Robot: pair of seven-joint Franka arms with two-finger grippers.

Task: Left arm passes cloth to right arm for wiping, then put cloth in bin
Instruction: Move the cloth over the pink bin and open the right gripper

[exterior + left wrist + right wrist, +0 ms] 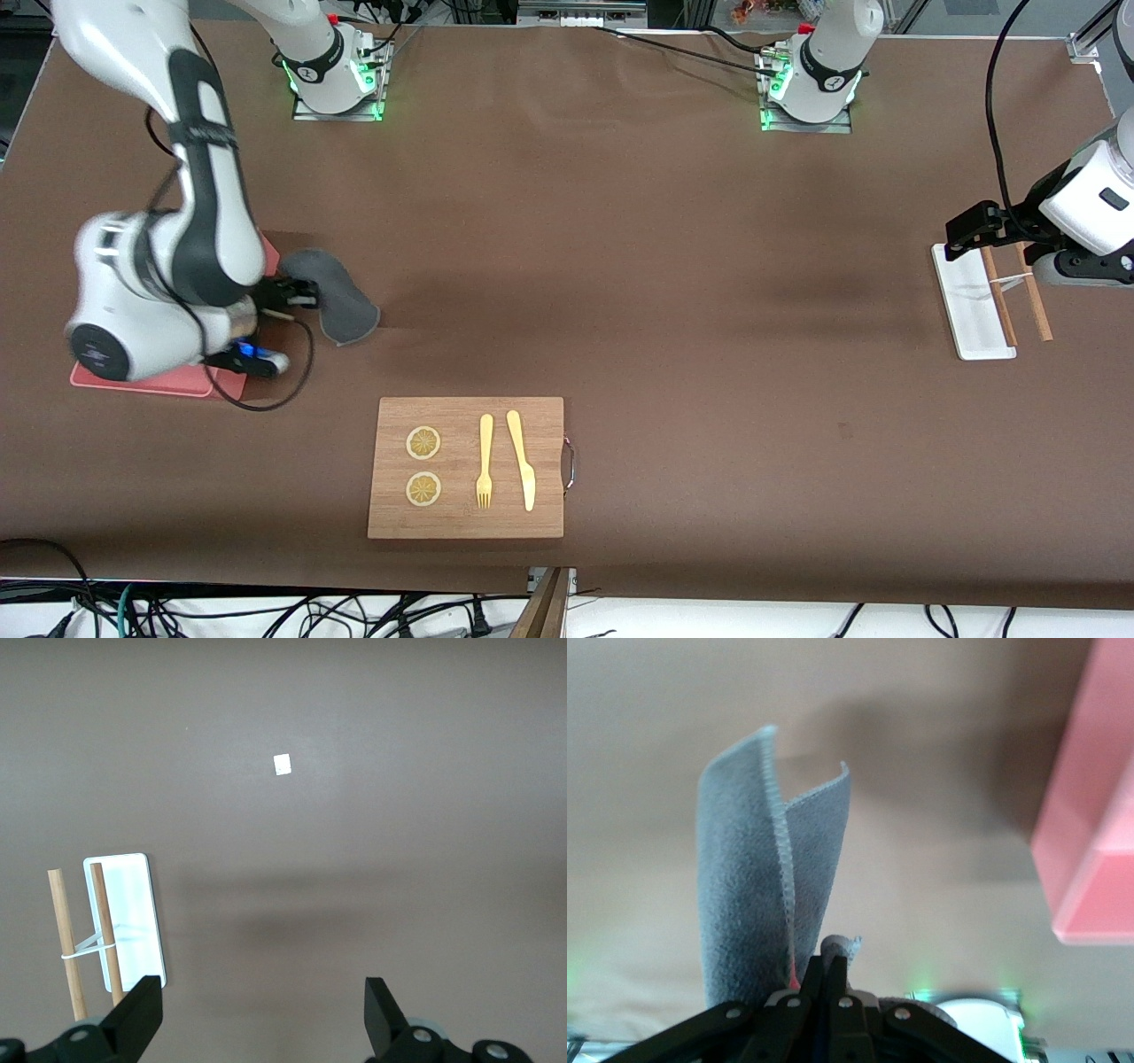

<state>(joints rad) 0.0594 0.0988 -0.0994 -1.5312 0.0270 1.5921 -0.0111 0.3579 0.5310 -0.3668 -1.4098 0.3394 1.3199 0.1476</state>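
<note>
My right gripper (301,292) is shut on the dark grey cloth (332,297) and holds it in the air beside the salmon-pink bin (151,381), at the right arm's end of the table. In the right wrist view the cloth (766,886) hangs folded from the shut fingertips (833,961), with the bin's wall (1099,842) at the edge. The right arm's body hides most of the bin in the front view. My left gripper (966,232) is open and empty over the flat white tray (970,306); its fingers (142,1010) stand wide apart.
A wooden board (467,467) with two lemon slices, a yellow fork (485,461) and a yellow knife (523,459) lies near the front edge. Two wooden sticks (1019,292) run along one side of the white tray (133,912). A small white tag (282,765) lies on the brown table.
</note>
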